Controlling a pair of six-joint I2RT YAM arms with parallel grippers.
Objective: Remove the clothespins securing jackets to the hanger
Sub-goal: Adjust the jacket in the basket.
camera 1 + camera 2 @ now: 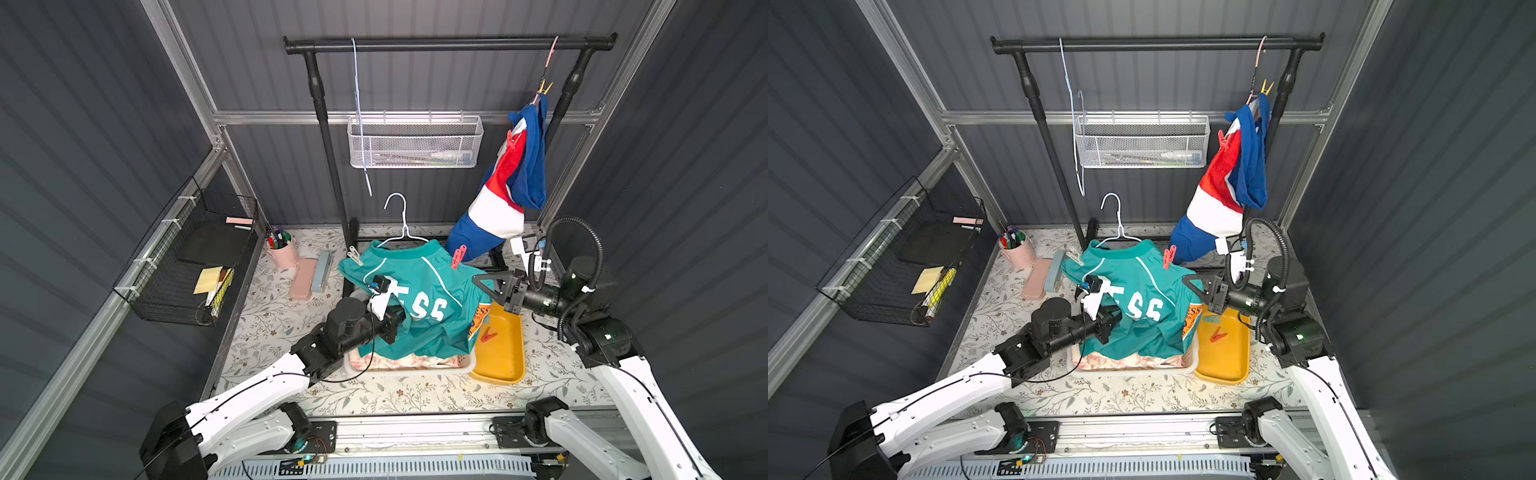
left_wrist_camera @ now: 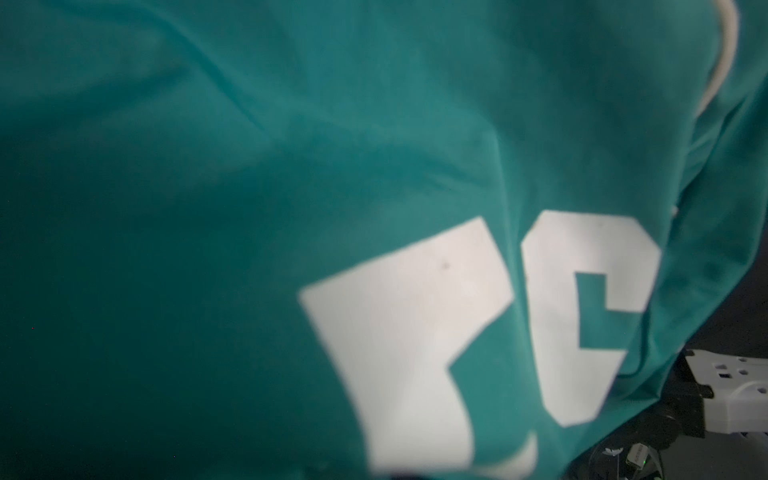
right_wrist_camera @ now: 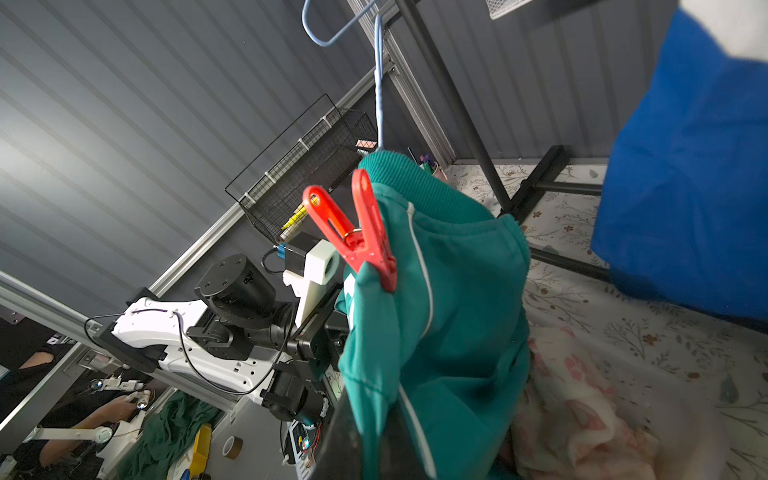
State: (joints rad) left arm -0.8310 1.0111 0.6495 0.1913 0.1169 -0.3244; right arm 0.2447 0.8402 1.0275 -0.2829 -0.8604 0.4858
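The job looks about one third done. The cream and pink jacket (image 1: 399, 362) lies loose in the white basket (image 1: 409, 371), low in the middle of both top views, and I see no clothespins on it. A bare blue hanger (image 1: 360, 112) hangs on the black rail (image 1: 449, 43). Just right of the basket, the yellow tray (image 1: 513, 370) holds a loose red clothespin (image 1: 488, 335), and in a top view a pale teal clothespin (image 1: 1212, 319) too. The teal jacket (image 1: 419, 286) is in the middle of the picture on a white hanger (image 1: 401, 220), off the rail, with its bottom resting in the basket. It has a red shoulder clothespin (image 1: 458, 256) and a grey clothespin (image 1: 354, 254) on the other shoulder. At the upper right, the red, white and blue jacket (image 1: 509, 195) hangs from the rail with a yellow clothespin (image 1: 545, 88) and a high red clothespin (image 1: 512, 141). So four are left that I can see. The left gripper (image 1: 397, 319) pokes into the teal jacket. Its tips are hidden but pressed together, and I cannot tell what they pinch. The right gripper (image 1: 478, 281) is pressed together too, touching the jacket's right edge. I cannot tell if cloth is caught in it. The pink cup (image 1: 283, 251) holds pens, and the black wire basket (image 1: 183, 266) on the left holds yellow notes and markers.
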